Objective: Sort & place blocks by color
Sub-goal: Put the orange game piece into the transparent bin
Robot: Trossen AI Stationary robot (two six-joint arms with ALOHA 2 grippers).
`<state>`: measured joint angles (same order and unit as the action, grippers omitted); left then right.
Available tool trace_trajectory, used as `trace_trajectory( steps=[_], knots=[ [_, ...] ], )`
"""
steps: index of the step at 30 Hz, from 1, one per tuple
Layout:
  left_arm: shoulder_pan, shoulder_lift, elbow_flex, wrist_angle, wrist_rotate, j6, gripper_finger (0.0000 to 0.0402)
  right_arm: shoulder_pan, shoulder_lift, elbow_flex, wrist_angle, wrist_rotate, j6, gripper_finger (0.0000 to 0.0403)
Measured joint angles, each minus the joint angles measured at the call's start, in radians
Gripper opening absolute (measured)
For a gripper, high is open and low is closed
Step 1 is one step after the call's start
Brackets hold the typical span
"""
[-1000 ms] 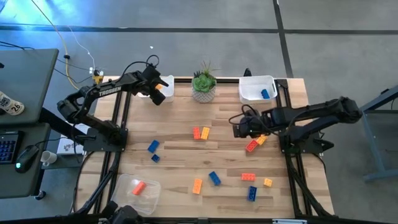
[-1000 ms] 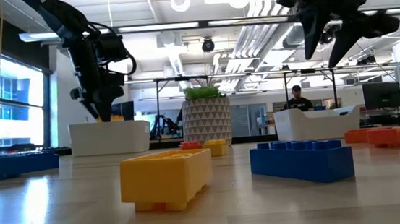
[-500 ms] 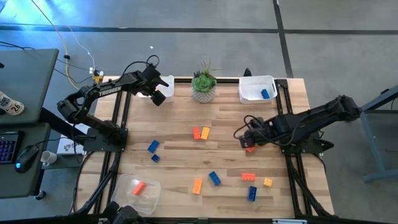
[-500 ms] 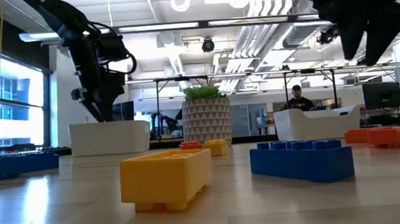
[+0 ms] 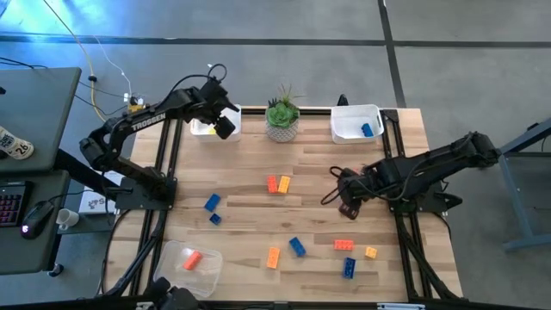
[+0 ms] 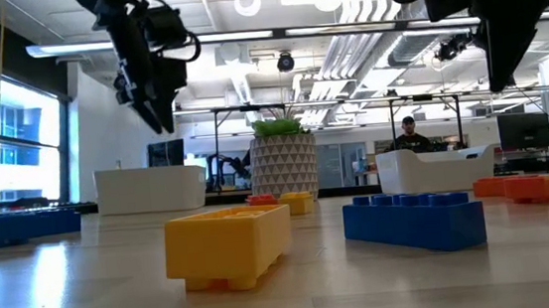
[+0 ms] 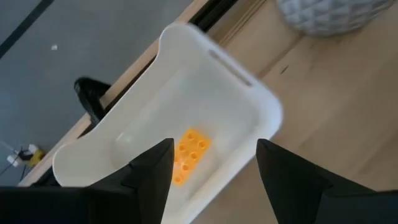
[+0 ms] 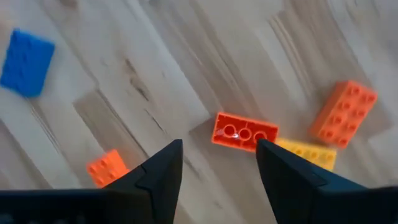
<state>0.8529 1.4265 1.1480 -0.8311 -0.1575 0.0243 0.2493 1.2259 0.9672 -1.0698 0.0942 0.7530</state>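
My left gripper (image 7: 214, 144) hangs open above the white tray (image 7: 205, 50) at the table's far left; a yellow-orange block (image 7: 189, 152) lies flat on the tray's floor below it. Right of centre, my right gripper (image 8: 219, 144) stands open, pointing down over a red-orange block (image 8: 244, 132) that lies on the wood beside a yellow-orange one (image 8: 306, 154). In the high view the right gripper (image 5: 344, 202) hides both. Several more blocks lie scattered on the table, such as a blue one (image 5: 212, 202) and a red-orange one (image 5: 343, 245).
A potted plant (image 5: 281, 119) stands at the far middle. A second white tray (image 5: 353, 116) at the far right holds a blue block (image 5: 368, 130). A clear tray (image 5: 207, 269) at the near left holds a red-orange block (image 5: 191, 260). Large blocks sit near the low camera (image 6: 227, 243).
My left gripper has let go of the yellow-orange block, which now lies in the far-left white tray, and has then risen above it. My right gripper has shifted a little toward the near edge and rolled about its own axis over the red-orange and yellow-orange blocks.
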Motion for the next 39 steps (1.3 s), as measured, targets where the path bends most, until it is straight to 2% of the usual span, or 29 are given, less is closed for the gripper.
trace_trajectory(
  steps=[5, 9, 15, 21, 30, 39],
  knots=[
    [-0.049, 0.000, 0.037, -0.002, 0.000, -0.069, 0.0214, 0.000, 0.000, 0.000, 0.000, 0.002, -0.322, 0.0226],
    [-0.091, 0.000, 0.046, -0.002, 0.000, -0.126, 0.0214, 0.000, 0.010, 0.000, 0.000, 0.001, -0.575, 0.0234],
    [-0.155, 0.000, 0.046, -0.003, -0.001, -0.171, 0.0214, 0.000, 0.092, 0.000, 0.005, 0.001, -0.776, 0.0234],
    [-0.200, 0.000, 0.046, -0.029, 0.021, -0.214, 0.0214, 0.000, 0.221, -0.001, 0.007, 0.001, -0.869, 0.0234],
    [-0.229, 0.000, 0.046, -0.104, 0.050, -0.216, 0.0214, 0.000, 0.393, -0.001, 0.009, 0.003, -0.892, 0.0234],
    [-0.224, -0.029, 0.046, -0.108, 0.049, -0.197, 0.0214, 0.000, 0.513, -0.001, 0.012, 0.062, -0.885, 0.0234]
  ],
)
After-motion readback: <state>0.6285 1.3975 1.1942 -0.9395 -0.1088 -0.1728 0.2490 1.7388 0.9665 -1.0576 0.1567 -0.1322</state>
